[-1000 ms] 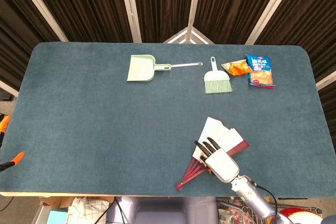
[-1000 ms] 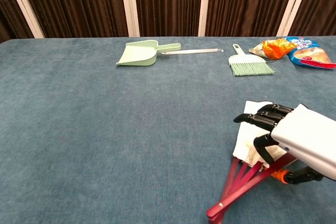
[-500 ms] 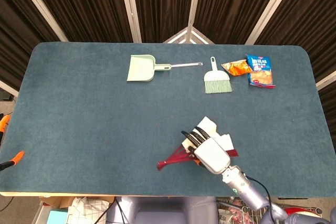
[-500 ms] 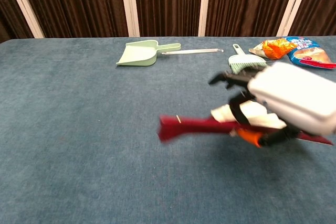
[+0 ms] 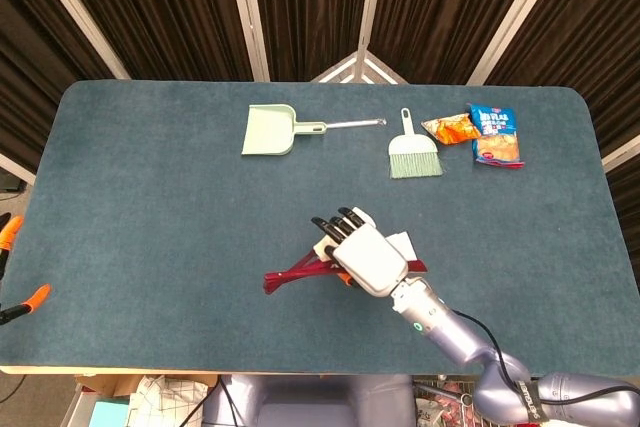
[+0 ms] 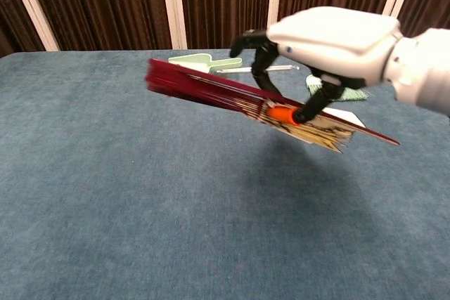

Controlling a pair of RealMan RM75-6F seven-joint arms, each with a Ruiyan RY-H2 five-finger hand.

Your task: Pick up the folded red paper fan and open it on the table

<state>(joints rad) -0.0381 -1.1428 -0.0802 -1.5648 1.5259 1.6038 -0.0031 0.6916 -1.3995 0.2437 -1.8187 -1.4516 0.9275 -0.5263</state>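
My right hand [image 5: 362,253] [image 6: 325,41] holds the red paper fan [image 5: 296,274] [image 6: 211,90] up in the air above the table, fingers curled over its ribs. The fan is nearly closed, its dark red ribs bunched together and pointing left, with cream paper [image 6: 323,135] showing at the right end under the hand. In the head view the fan sits over the near middle of the blue table [image 5: 150,207]. My left hand shows only in the head view.
A green dustpan [image 5: 270,130] [image 6: 188,72] and a small green brush [image 5: 412,151] lie at the far side. Two snack bags [image 5: 480,133] are at the far right. The orange fingertips of my left hand are at the left edge.
My right hand has lifted the fan off the table and carried it left and away from me. The ribs have gone from spread apart to bunched together.
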